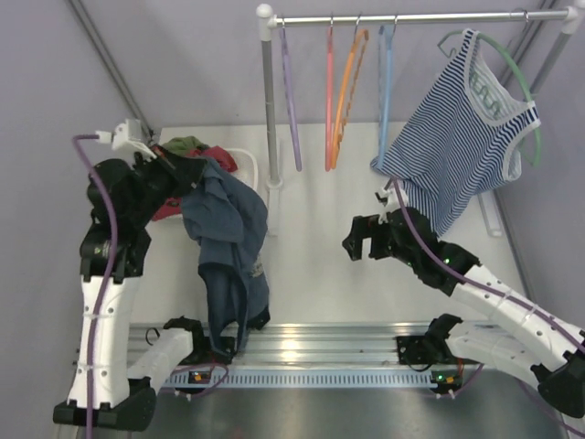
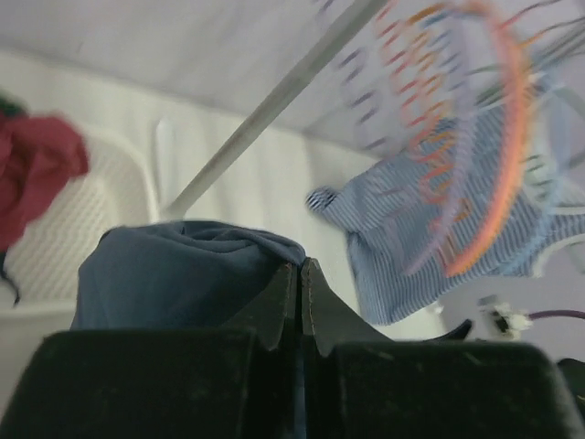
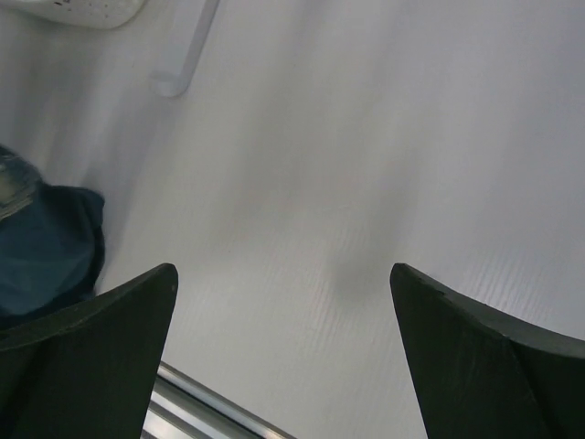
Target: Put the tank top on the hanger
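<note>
Two grippers: left gripper (image 2: 300,297) pinched closed on navy tank top (image 1: 227,240), dangling limp; right gripper (image 3: 283,311) wide apart, empty. Looks soft, light, floppy; probably best grabbed at strap. Light-blue hanger (image 1: 386,87) on rail (image 1: 411,17).

Noted: the tank top (image 2: 174,274) is dark navy cloth, matt and soft, creased into folds just behind the tips of the left gripper (image 2: 300,267), which pinch it. Its fingers (image 2: 274,306) are black plastic, matt, faintly scuffed and dusty. On the right gripper (image 3: 281,267), spread wide, the fingers (image 3: 101,338) are the same matt black plastic. Between them the table (image 3: 366,183) is white and smooth, low sheen, finely ribbed. Beneath those fingers the rail (image 3: 210,407) is bright glossy metal. Beyond the left fingers:
- the hanger (image 1: 386,91): thin, light-blue, smooth plastic look
- the rack bar (image 1: 411,17): polished metal
- the striped tank top (image 2: 411,229): matt cloth
- the basket (image 2: 82,219): white perforated plastic
- the red garment (image 2: 37,169): matt cloth
</note>
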### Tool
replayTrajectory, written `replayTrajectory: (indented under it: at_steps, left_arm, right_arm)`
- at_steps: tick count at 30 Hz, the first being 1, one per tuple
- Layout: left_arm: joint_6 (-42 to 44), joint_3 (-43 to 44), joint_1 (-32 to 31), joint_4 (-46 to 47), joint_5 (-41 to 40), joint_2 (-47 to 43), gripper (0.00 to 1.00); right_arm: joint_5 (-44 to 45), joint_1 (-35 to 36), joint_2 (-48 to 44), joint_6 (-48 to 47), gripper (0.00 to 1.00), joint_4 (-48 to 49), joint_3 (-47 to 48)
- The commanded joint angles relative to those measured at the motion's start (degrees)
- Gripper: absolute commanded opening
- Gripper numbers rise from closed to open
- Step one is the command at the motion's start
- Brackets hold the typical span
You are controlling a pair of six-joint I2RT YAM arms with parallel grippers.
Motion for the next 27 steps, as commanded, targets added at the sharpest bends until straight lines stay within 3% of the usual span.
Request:
replayTrajectory:
  at_steps: [1,5,10,15,19,21,27]
  left_arm:
    - [1.3,-8.8,0.0,1.1,-6.0,0.9,0.00]
    - [3.7,-10.4,0.1,-1.7,-12.7,4.7,0.00]
    - [4.7,-4.7,0.8,-6.3,-23.6,9.8,0.00]
    - [5.3,-1.5,3.2,-8.2,-22.7,13.6,0.01]
    - [5.6,-3.1,3.2,-8.4,-22.0,14.0,0.16]
    - [5.8,-3.8,3.2,-8.5,-22.0,14.1,0.27]
    - [5.6,-3.9,3.2,-8.8,-19.4,15.0,0.47]
  right_arm:
    - [-2.8,3.1,1.0,2.5,1.00,6.3,-3.5]
    - [0.8,12.1,5.9,6.0,1.00,12.4,-5.5]
    - [2.6,19.1,15.9,10.1,1.00,19.9,-6.4]
    - [3.7,26.4,27.3,10.6,0.95,26.1,-2.3]
    - [3.9,30.4,34.3,11.1,0.86,28.8,1.2]
    - [4.2,32.3,37.6,11.5,0.86,30.5,2.8]
    - [5.5,35.0,45.4,13.3,0.85,31.8,8.4]
